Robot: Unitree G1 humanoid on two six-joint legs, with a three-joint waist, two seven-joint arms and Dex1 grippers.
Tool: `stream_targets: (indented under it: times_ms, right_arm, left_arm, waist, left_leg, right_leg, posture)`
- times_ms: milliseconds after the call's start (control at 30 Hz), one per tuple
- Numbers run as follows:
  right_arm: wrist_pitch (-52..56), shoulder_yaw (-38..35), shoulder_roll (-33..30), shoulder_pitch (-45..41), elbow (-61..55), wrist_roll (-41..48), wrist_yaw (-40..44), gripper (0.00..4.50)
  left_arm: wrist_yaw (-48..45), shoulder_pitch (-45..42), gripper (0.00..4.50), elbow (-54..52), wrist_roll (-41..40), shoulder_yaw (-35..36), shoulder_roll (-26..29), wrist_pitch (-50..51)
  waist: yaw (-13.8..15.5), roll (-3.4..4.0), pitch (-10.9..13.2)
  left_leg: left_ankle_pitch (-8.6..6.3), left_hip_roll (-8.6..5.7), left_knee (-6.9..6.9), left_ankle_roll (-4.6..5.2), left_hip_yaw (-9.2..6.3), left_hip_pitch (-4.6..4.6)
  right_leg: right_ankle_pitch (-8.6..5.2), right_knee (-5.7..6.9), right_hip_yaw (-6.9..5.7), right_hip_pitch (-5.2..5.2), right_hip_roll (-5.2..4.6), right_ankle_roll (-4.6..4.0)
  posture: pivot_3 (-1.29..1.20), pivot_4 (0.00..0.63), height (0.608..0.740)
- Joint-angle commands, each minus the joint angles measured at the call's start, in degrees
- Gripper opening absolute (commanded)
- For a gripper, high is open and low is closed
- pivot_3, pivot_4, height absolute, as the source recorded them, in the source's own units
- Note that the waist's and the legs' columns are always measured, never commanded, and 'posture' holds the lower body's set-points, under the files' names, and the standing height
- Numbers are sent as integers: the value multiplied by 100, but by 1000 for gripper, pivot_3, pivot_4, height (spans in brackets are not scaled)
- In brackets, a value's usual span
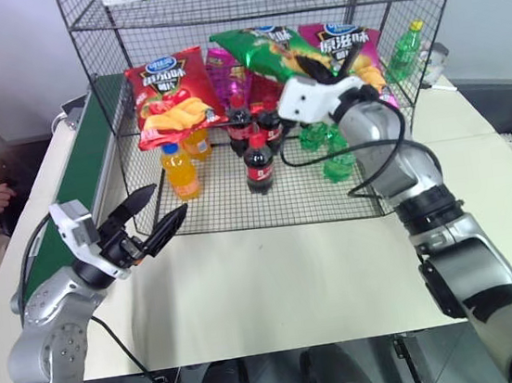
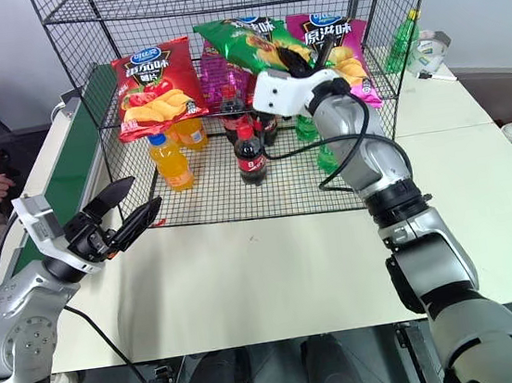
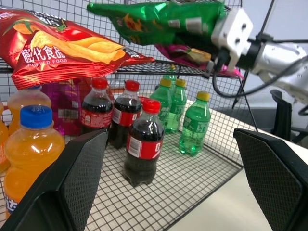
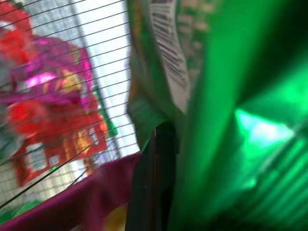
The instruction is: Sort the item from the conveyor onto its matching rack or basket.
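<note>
Nearest you in the head view was the left gripper (image 1: 148,222), at about 8 o'clock, its two black fingers spread wide and holding nothing, hanging over the table (image 1: 275,273) just in front of the rack (image 1: 243,6).

Taking things from largest down: the rack filled the top of the view from 10 to 2 o'clock, its black mesh tiers carrying the stock. The table lay under it, and the belt (image 1: 84,161) ran up the side at 9 to 10 o'clock with nothing on it that you could see. On the middle tier lay the red bag (image 1: 169,95) at 11 o'clock and the magenta bag (image 1: 351,49) at 1 o'clock. Below them stood orange bottles (image 1: 179,171), cola bottles (image 1: 258,159) and green bottles (image 1: 336,158).

On progress, you looked close to done: the green bag (image 1: 262,49) was off the belt and already reached in over the middle tier at 12 o'clock, between the red and magenta bags. What was left, by my reading, was to set it down and let go, then draw the arm back.

The right gripper (image 1: 320,70) was clamped shut on the green bag's near edge. The bag stretched away from the fingers toward 11 o'clock, tilted, and whether it rested on the wire or on the neighbouring bags I could not tell.
</note>
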Motion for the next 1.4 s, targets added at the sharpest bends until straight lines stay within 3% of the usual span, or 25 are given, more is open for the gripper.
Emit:
stream_targets:
  times_ms: [33, 367, 467, 633, 867, 1167, 1400]
  right_arm:
    - [-46, 55, 6, -45, 124, 100, -108, 0]
    - [85, 244, 400, 59, 114, 384, -16, 0]
    - [108, 198, 347, 32, 178, 424, -44, 973]
    - [154, 173, 438, 66, -67, 593, 15, 3364]
    - [106, 140, 935, 412, -1209, 1549, 672, 3364]
    - [-76, -52, 952, 480, -1488, 2094, 789, 3364]
    - [639, -579, 1251, 1693, -3500, 4882, 2125, 3364]
  left_arm:
    - [24, 32, 4474, -257, 46, -18, -6, -154]
    - [69, 6, 4474, -306, 7, 11, 40, -119]
    - [86, 10, 4500, -319, 4, -2, 28, -106]
    - [75, 71, 4500, -342, 21, -41, 16, -111]
    - [86, 78, 4500, -332, 30, -85, 11, -142]
    - [74, 50, 4500, -311, 70, -151, 6, -176]
    - [46, 167, 4500, -355, 57, -70, 63, -194]
  waist:
    - [1, 0, 0]
    - [-17, 0, 0]
    - [-6, 0, 0]
    - [-18, -1, -1]
    - [-48, 0, 0]
    - [7, -1, -1]
    - [-5, 0, 0]
  left_leg:
    - [0, -1, 0, 0, 0, -1]
    - [0, 0, 2, -1, 0, -1]
    - [1, -1, 3, -2, 1, -1]
    - [1, 0, 3, -2, 1, 2]
    - [1, 2, -4, -2, 0, -1]
    - [1, -3, 6, -2, 0, -27]
    - [1, 0, 3, -1, -4, -57]
  right_leg:
    - [0, 0, 0, 0, -1, 0]
    - [0, 8, 2, -4, -1, 0]
    - [0, 9, 2, -4, -1, 0]
    - [0, 11, 2, -1, -1, 0]
    - [0, 12, 3, -9, 0, 0]
    - [1, 15, 1, -30, -6, 1]
    - [1, 9, -2, -53, -5, 1]
  posture:
    - [0, 150, 739]
    - [0, 150, 739]
    - [0, 150, 739]
    - [0, 150, 739]
    - [0, 150, 739]
    - [0, 150, 739]
    - [0, 150, 739]
